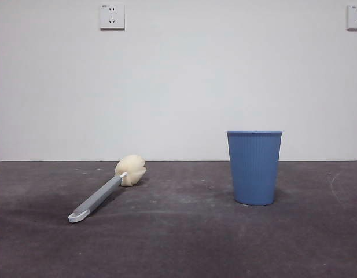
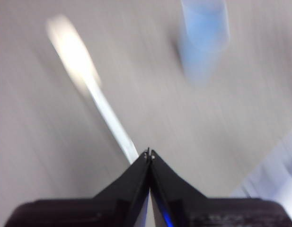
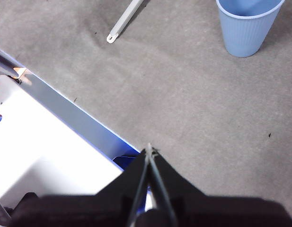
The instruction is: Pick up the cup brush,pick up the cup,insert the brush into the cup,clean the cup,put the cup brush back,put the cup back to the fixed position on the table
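The cup brush (image 1: 106, 191) lies flat on the table (image 1: 184, 243) at the left, cream sponge head toward the back, white looped end toward the front. The blue ribbed cup (image 1: 254, 167) stands upright at the right, apart from the brush. No gripper shows in the front view. My left gripper (image 2: 149, 153) is shut and empty above the table; its blurred view shows the brush (image 2: 96, 92) and the cup (image 2: 204, 33) ahead. My right gripper (image 3: 149, 150) is shut and empty, with the cup (image 3: 247, 26) and the brush's looped end (image 3: 118, 27) farther off.
A white wall with two sockets (image 1: 111, 16) stands behind the table. A white and blue panel (image 3: 46, 142) lies beside the right gripper, at the table's edge. A pale edge (image 2: 278, 175) shows in the left wrist view.
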Robot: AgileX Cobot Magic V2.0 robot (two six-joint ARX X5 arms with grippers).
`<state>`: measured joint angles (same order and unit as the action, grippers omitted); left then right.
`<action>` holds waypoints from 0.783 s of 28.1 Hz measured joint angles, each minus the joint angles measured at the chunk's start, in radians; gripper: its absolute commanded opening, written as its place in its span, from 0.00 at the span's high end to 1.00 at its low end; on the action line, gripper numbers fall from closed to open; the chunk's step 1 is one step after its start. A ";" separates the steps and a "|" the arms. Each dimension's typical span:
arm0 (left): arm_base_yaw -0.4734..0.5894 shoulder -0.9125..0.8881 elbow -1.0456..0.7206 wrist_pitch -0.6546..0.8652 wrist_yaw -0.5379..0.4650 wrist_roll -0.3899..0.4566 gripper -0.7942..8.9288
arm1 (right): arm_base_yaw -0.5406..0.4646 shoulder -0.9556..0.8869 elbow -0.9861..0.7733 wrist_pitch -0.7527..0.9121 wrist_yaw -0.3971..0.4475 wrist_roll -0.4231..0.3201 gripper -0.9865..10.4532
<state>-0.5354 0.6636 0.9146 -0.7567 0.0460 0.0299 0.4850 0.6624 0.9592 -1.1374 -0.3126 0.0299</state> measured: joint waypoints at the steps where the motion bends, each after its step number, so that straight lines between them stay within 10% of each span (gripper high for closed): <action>1: 0.066 -0.028 0.000 0.131 0.044 0.069 0.92 | 0.000 0.000 0.000 0.000 0.000 0.000 0.91; 7: 0.398 -0.266 -0.223 0.712 0.104 0.241 0.92 | 0.000 0.000 0.000 0.000 0.000 0.000 0.91; 22: 0.550 -0.537 -0.752 0.778 0.063 0.186 0.92 | 0.000 0.000 0.000 0.000 0.000 0.000 0.91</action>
<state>0.0147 0.1265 0.1627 0.0212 0.1085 0.2157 0.4850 0.6624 0.9592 -1.1374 -0.3126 0.0299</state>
